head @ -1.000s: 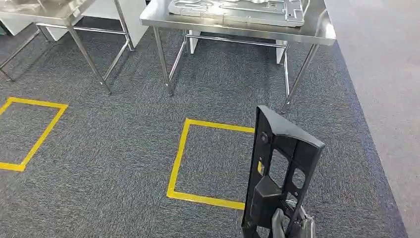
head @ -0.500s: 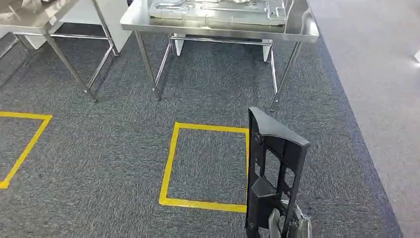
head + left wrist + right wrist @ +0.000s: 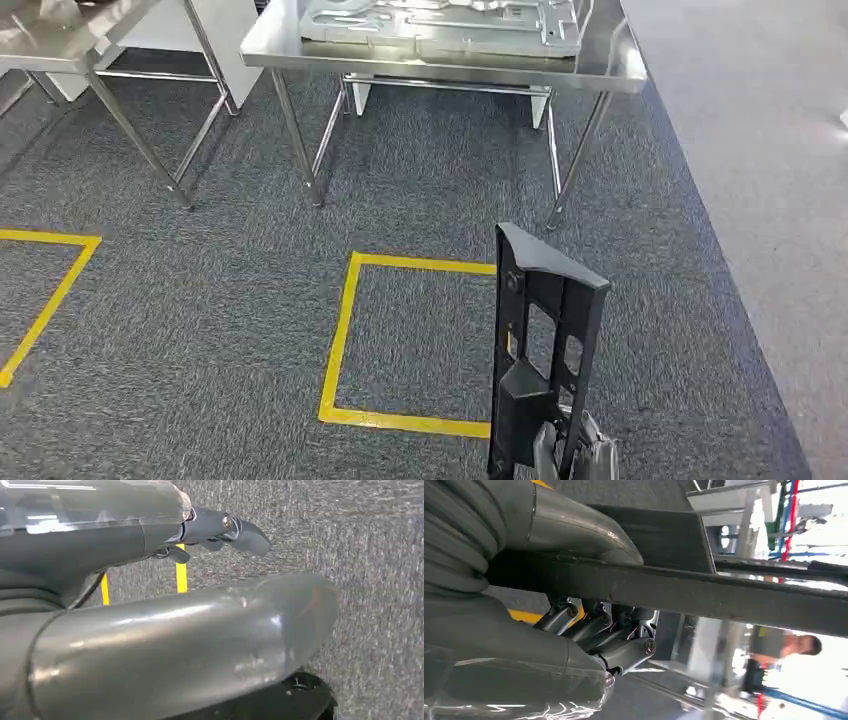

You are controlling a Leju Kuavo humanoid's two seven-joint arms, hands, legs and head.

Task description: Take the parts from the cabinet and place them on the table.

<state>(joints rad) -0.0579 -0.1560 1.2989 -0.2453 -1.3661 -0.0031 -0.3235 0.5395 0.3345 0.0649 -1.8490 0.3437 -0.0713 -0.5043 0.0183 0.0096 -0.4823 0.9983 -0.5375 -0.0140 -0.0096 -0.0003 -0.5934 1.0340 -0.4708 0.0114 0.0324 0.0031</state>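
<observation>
Over grey carpet, right hand (image 3: 572, 452) grips black part (image 3: 540, 350) upright; left hand (image 3: 150, 630) empty, fingers apart.

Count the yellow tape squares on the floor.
2. One square lies ahead of the nearer steel table, partly behind the black part. The other is cut by the left edge. More may lie outside the picture.

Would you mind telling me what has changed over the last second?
The whole view has shifted, so the camera moved: the steel table and yellow floor square slid left in the picture. The right hand keeps holding the black part upright by its lower end; the metal panel stays on the table.
</observation>
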